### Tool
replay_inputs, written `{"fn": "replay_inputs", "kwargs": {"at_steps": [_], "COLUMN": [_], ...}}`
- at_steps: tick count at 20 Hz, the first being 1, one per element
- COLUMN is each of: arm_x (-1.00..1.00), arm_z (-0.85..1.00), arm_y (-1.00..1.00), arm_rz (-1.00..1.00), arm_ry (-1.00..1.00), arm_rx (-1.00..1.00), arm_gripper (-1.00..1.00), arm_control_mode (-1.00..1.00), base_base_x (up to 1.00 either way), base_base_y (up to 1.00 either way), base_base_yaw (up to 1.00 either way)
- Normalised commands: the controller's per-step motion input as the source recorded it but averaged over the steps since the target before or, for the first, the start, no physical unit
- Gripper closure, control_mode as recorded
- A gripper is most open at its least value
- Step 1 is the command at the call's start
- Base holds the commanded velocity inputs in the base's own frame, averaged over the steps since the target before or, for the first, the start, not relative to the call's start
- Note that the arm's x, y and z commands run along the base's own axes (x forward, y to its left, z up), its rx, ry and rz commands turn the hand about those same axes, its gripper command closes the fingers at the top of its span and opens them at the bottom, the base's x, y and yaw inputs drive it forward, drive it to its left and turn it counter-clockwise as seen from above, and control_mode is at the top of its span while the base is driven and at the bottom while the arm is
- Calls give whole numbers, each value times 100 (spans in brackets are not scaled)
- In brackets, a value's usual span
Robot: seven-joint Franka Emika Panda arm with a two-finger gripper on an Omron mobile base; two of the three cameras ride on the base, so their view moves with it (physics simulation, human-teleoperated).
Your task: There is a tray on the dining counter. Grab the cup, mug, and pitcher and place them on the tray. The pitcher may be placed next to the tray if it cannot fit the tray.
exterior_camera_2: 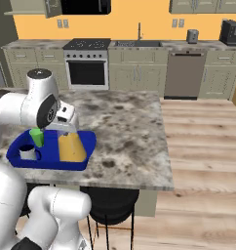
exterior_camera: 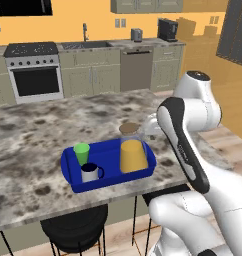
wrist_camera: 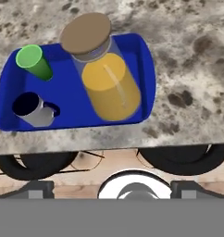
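On the dining counter (exterior_camera: pixel 38 130) in the left base view, the blue tray (exterior_camera: pixel 69 167) sits near the front edge, above a black stool (exterior_camera: pixel 75 227). Inside it the green cup (exterior_camera: pixel 82 153) stands upright at the back left, the grey mug (exterior_camera: pixel 90 172) just in front of it, and the pitcher (exterior_camera: pixel 132 152) of orange liquid with its brown lid fills the right side. The white arm bends up at the right, and the gripper itself cannot be made out here.

From the right base view, the tray (exterior_camera_2: pixel 86 146) lies at the counter's left front corner, partly behind the arm; the cup (exterior_camera_2: pixel 37 136), mug (exterior_camera_2: pixel 27 152) and pitcher (exterior_camera_2: pixel 71 148) all stand within its rim.

Looking down from the hand view, the tray (wrist_camera: pixel 148 74) holds all three: cup (wrist_camera: pixel 34 61) and mug (wrist_camera: pixel 33 110) on the left, apart from each other, pitcher (wrist_camera: pixel 107 78) on the right. The gripper (wrist_camera: pixel 133 190) hangs above the counter edge, its fingers spread wide with nothing between them.
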Motion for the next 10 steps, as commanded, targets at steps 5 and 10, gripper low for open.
{"fn": "replay_inputs", "kwargs": {"at_steps": [5, 10], "arm_x": [-54, -46], "arm_z": [34, 38], "arm_y": [0, 0], "arm_rz": [-9, -2], "arm_ry": [0, -1], "arm_rx": [-5, -5], "arm_gripper": [-100, -100], "arm_control_mode": [-100, -100], "base_base_x": [0, 0], "base_base_y": [0, 0], "base_base_yaw": [0, 0]}}
